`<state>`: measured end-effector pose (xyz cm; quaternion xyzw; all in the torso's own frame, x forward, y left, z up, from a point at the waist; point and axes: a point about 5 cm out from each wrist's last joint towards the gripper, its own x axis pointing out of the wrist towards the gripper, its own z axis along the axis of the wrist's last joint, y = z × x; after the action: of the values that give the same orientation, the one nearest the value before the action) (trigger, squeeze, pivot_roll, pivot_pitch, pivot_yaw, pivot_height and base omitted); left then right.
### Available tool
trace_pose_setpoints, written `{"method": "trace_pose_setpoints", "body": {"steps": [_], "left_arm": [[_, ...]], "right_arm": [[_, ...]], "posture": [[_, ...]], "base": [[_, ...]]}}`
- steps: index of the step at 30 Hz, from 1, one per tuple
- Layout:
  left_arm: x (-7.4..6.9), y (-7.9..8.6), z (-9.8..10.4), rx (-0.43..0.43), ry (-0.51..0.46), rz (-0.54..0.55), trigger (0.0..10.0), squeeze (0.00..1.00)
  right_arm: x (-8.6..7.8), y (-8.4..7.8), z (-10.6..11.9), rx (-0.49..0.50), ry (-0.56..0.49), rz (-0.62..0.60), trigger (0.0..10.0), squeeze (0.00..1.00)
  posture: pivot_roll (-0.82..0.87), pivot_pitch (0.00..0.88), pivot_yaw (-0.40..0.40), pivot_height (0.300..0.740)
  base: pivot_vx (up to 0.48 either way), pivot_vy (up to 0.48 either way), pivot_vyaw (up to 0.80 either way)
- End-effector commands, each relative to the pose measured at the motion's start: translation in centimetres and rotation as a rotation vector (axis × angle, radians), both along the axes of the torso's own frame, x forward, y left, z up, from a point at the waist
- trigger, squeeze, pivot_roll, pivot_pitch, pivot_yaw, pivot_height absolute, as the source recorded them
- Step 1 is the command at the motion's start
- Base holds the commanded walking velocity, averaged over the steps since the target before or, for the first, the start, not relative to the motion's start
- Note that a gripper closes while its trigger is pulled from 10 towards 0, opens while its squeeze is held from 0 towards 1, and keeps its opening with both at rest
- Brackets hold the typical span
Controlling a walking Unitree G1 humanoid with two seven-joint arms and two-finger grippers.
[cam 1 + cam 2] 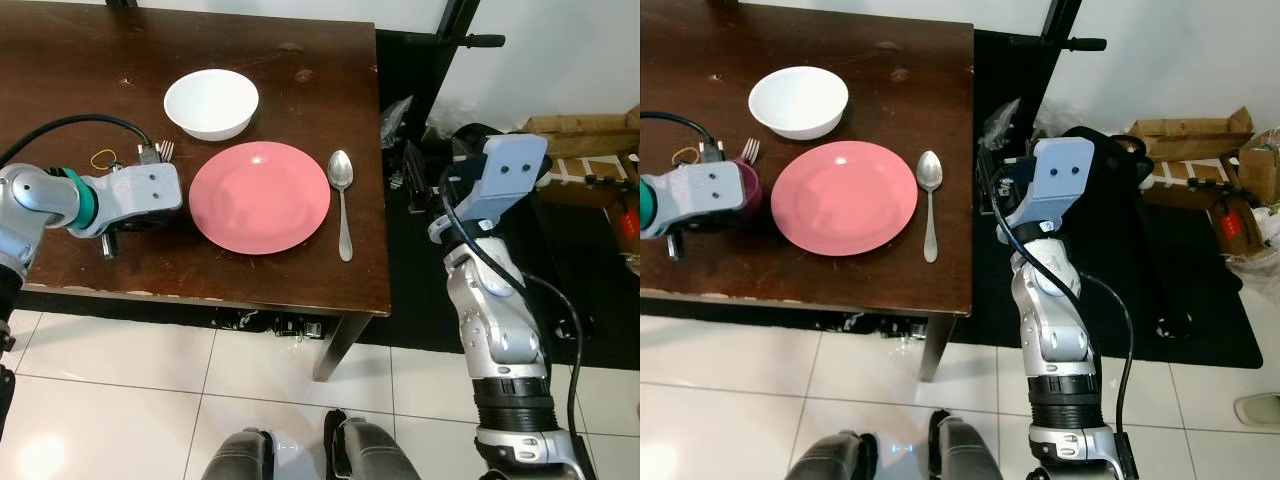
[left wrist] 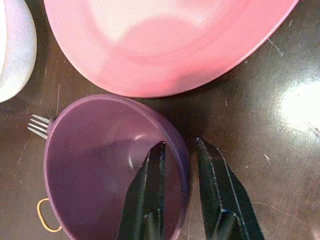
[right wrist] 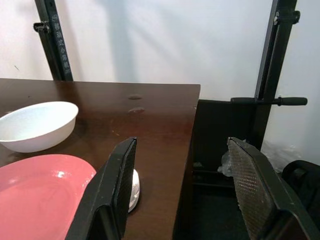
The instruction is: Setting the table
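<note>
Purple cup [image 2: 110, 165], round, empty, gripper [image 2: 177, 165] straddling rim

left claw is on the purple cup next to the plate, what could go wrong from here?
1. The left claw straddles only the purple cup's rim wall, so the cup may tilt or slip if lifted.
2. The cup stands close to the pink plate; sliding it could nudge the plate.
3. The fork lies against the cup's far side and may get dragged.

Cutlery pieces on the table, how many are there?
2. A spoon lies right of the pink plate. A fork lies left of the plate, mostly hidden behind the purple cup. More could be hidden there.
</note>
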<state>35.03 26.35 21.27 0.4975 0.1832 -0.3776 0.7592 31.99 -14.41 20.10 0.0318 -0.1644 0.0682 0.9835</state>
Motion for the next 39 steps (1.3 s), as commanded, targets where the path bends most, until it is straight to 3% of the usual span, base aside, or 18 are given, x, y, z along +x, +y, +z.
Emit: {"method": "trace_pose_setpoints", "body": {"steps": [1,6,7,15,18,21,23,24,26,27,30,31,32,33,34,36,37,39], "left_arm": [[0.1,0.1,0.0,-0.003,0.003,0.003,10.0,1.00],[0.0,-0.3,0.9,-0.023,-0.038,-0.038,10.0,1.00],[-0.2,-0.5,1.4,-0.035,-0.049,-0.059,10.0,0.00],[-1.6,-1.7,4.4,-0.143,-0.121,-0.131,10.0,0.00],[-2.6,-2.6,6.6,-0.237,-0.201,-0.157,10.0,0.00],[-2.6,-2.6,6.6,-0.237,-0.201,-0.157,10.0,0.00],[-3.0,-3.1,7.8,-0.305,-0.255,-0.154,10.0,0.00],[-3.0,-3.8,8.7,-0.425,-0.331,-0.122,10.0,0.00],[-3.0,-3.8,8.7,-0.425,-0.331,-0.122,10.0,0.00],[-2.7,-6.1,7.2,-0.749,-0.440,0.037,10.0,0.00],[-2.7,-6.1,7.2,-0.749,-0.440,0.037,10.0,0.00],[-2.7,-7.5,5.5,-0.901,-0.468,0.158,10.0,0.00],[-2.7,-7.5,5.5,-0.901,-0.468,0.158,10.0,0.00],[-2.9,-8.8,4.0,-1.020,-0.473,0.263,10.0,0.00],[-2.9,-8.8,4.0,-1.020,-0.473,0.263,10.0,0.00],[-2.9,-10.0,3.2,-1.123,-0.466,0.339,10.0,0.00],[-2.5,-11.1,3.7,-1.201,-0.473,0.366,10.0,0.00],[-2.1,-11.8,4.4,-1.250,-0.483,0.372,10.0,0.00]], "right_arm": [[-0.1,-0.1,-0.1,0.001,0.007,-0.001,10.0,0.00],[-0.1,-0.1,0.3,-0.001,-0.005,0.008,10.0,0.00],[-0.1,0.0,0.4,-0.005,-0.010,0.024,10.0,0.00],[-1.3,1.1,1.0,-0.106,-0.047,0.210,10.0,0.00],[-2.5,2.4,1.4,-0.163,-0.076,0.339,10.0,0.00],[-2.5,2.4,1.4,-0.163,-0.076,0.339,10.0,0.00],[-3.1,3.3,1.7,-0.180,-0.094,0.393,10.0,0.00],[-3.5,4.1,2.2,-0.171,-0.117,0.419,10.0,0.00],[-3.5,4.1,2.2,-0.171,-0.117,0.419,10.0,0.00],[-4.1,5.0,2.9,-0.118,-0.147,0.397,10.0,0.00],[-4.1,5.0,2.9,-0.118,-0.147,0.397,10.0,0.00],[-4.3,4.8,2.9,-0.086,-0.146,0.340,10.0,0.00],[-4.3,4.8,2.9,-0.086,-0.146,0.340,10.0,0.00],[-4.1,4.1,2.9,-0.050,-0.135,0.256,10.0,0.00],[-4.1,4.1,2.9,-0.050,-0.135,0.256,10.0,0.00],[-3.9,3.3,2.8,-0.014,-0.123,0.178,10.0,0.00],[-3.5,2.7,2.8,0.010,-0.115,0.122,10.0,0.00],[-3.2,2.3,2.7,0.020,-0.111,0.095,10.0,0.00]], "posture": [[0.09,0.112,0.031,0.740],[0.09,0.104,0.026,0.740],[0.09,0.101,0.025,0.740],[0.09,0.089,0.021,0.740],[0.09,0.074,0.014,0.740],[0.09,0.074,0.014,0.740],[0.09,0.063,0.010,0.740],[0.09,0.053,0.006,0.740],[0.09,0.053,0.006,0.740],[0.08,0.014,-0.008,0.740],[0.08,0.014,-0.008,0.740],[0.07,0.000,-0.015,0.740],[0.07,0.000,-0.015,0.740],[0.06,0.000,-0.023,0.740],[0.06,0.000,-0.023,0.740],[0.06,0.000,-0.027,0.740],[0.05,0.000,-0.028,0.740],[0.05,0.000,-0.028,0.740]], "base": [[0.000,0.000,0.00],[0.000,0.000,0.00],[0.000,0.000,0.00],[0.000,0.000,0.00],[0.000,0.000,0.00],[0.000,0.000,0.00],[0.000,0.000,0.00],[0.000,0.000,0.00],[0.000,0.000,0.00],[0.000,0.000,0.00],[0.000,0.000,0.00],[0.000,0.000,0.00],[0.000,0.000,0.00],[0.000,0.000,0.00],[0.000,0.000,0.00],[0.000,0.000,0.00],[0.000,0.000,0.00],[0.000,0.000,0.00]]}}
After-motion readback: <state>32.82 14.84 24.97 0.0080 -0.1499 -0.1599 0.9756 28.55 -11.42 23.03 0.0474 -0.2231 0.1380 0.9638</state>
